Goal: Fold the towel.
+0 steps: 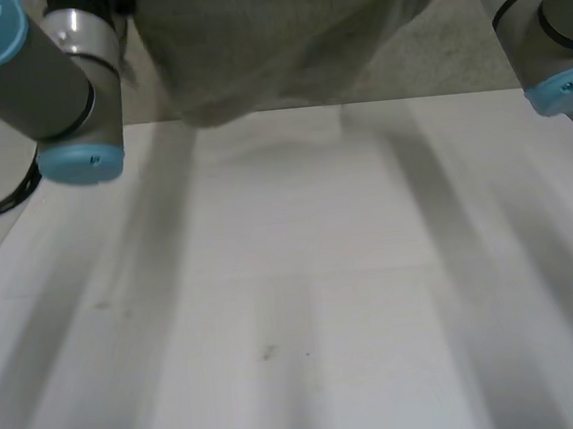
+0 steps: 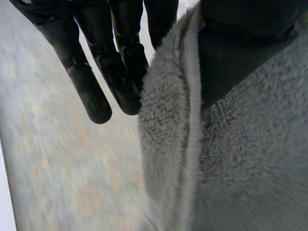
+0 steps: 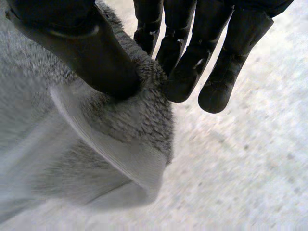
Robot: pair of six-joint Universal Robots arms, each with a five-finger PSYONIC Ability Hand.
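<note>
Two thin pinches carry the grey towel [image 1: 272,45], which hangs bunched in the air over the far edge of the white tabletop [image 1: 304,303]. The left robot hand [image 2: 91,82] clamps a hemmed edge between straight fingers and thumb. The right robot hand [image 3: 86,53] nips a corner the same way. Either shallow hold could slip, and the cloth might then drop, perhaps onto the floor [image 1: 453,54] beyond. An uneven pull would probably skew the fold. Nothing on the tabletop below stands in the way.
</note>
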